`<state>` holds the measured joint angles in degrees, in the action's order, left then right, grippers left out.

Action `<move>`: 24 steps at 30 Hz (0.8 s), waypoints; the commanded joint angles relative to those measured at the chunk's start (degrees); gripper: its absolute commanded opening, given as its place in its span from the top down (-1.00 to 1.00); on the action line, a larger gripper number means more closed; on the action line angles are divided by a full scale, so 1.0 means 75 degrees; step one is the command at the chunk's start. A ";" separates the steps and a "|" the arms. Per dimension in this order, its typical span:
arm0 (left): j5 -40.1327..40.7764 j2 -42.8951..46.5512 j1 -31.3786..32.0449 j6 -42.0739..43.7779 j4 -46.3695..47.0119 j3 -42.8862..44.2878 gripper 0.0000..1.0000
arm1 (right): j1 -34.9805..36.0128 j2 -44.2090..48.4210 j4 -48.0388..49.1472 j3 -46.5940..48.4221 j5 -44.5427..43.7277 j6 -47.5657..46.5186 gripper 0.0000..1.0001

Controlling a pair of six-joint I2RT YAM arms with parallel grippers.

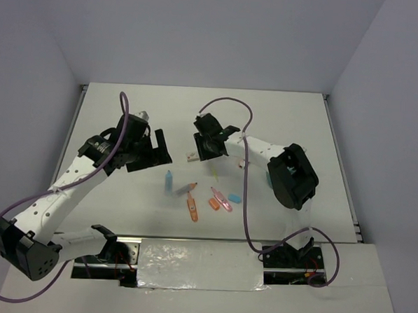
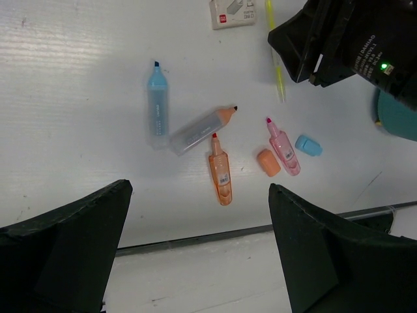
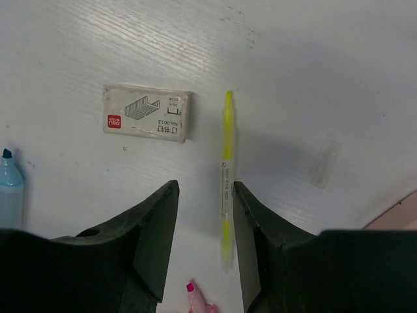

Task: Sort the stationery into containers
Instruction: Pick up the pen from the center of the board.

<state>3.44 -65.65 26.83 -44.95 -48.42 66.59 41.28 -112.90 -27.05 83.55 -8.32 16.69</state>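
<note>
Jaws of the right gripper (image 3: 204, 195) stand partly apart astride the yellow pen (image 3: 225, 163), one finger on each side of its barrel. Set across its length like this, a squeeze can catch so thin a thing. One finger may already touch it, though the blur there leaves that unsure, and nothing is lifted. That pen lies flat on the table (image 3: 326, 59), just beside a staple box (image 3: 147, 121). Nearer the arms lie the blue highlighter (image 2: 156, 107), orange highlighter (image 2: 221, 171) and pink highlighter (image 2: 283, 145), loose and unsorted. Only an edge of the teal cup (image 2: 399, 120) shows, behind the right arm. Above the highlighters the left gripper (image 2: 199, 195) hangs spread wide and empty, likely kept clear of the other arm's work.
</note>
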 commanded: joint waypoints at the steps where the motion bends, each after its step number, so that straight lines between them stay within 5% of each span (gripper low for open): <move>1: -0.0165 0.0304 -0.0038 0.0239 0.0023 0.0075 -0.99 | 0.0016 -0.0075 -0.0027 -0.0053 -0.0262 0.0083 0.07; 10: -0.0318 0.0105 -0.0050 0.0380 0.0011 0.0122 -0.99 | -0.0019 -0.0333 0.0325 -0.0815 -0.0063 0.0200 0.28; 17: -0.0400 -0.0094 -0.0062 0.0567 0.0023 0.0274 -0.99 | -0.0077 -0.0252 0.0243 -0.0734 0.0007 0.0248 0.91; 24: -0.0623 -0.0923 -0.0027 0.0580 0.0608 0.0648 -0.99 | -0.0744 0.2148 -0.0727 0.0282 -0.0355 0.0586 1.00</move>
<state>0.14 -69.06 26.70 -41.36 -47.75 67.90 38.87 -109.36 -28.99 78.65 -8.40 19.09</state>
